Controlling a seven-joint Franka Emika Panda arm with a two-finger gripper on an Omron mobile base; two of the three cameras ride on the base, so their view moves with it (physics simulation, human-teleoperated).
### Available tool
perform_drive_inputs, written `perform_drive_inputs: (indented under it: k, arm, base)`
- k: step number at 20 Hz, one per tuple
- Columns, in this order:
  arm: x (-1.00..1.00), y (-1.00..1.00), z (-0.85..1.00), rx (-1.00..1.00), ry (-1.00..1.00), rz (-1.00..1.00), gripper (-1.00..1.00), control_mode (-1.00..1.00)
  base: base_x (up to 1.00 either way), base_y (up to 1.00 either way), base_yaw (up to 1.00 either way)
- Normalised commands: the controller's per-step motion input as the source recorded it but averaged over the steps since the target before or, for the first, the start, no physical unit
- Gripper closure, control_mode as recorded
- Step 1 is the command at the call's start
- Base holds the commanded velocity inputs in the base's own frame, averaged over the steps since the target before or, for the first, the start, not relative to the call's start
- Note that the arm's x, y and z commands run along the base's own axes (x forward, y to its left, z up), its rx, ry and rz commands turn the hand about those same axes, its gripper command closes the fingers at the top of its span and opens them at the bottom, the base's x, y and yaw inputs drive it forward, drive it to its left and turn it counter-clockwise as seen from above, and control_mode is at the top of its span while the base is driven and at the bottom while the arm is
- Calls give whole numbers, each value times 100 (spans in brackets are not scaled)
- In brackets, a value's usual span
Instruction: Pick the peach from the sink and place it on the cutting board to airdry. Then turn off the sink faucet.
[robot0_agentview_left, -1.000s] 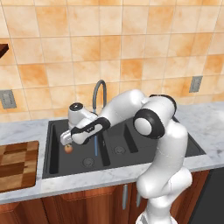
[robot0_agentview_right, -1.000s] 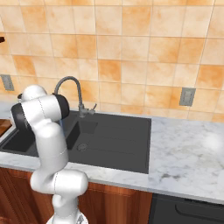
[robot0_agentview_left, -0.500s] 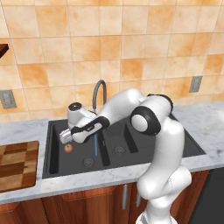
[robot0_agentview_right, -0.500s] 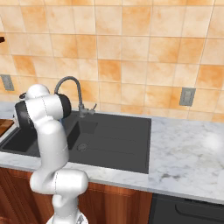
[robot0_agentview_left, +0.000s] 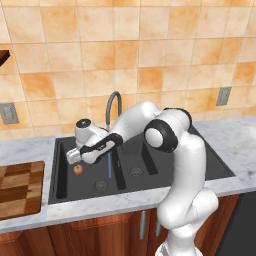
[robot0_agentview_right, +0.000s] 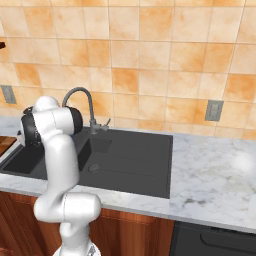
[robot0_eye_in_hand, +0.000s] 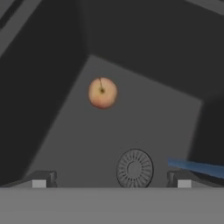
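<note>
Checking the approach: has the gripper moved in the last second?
Yes. In the left base view the gripper has shifted left, away from the faucet, staying above the peach.

Over the last second the arm has reached further toward the left end of the sink (robot0_agentview_left: 59, 176), carrying the gripper (robot0_agentview_left: 74, 156) slightly left over the left part of the left basin. The gripper now hangs just above the peach (robot0_agentview_left: 78, 169), much as it did earlier.
</note>
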Motion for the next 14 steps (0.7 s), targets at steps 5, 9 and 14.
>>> perform_drive_inputs:
  k: [5,9,14]
  arm:
    - [15,7,-21,0,0,-2,-100,-100]
    - [17,7,-16,0,0,-2,-100,-100]
    - [17,8,-19,0,0,-2,-100,-100]
  base:
    - [0,0,0]
    - [0,0,0]
    - [0,0,0]
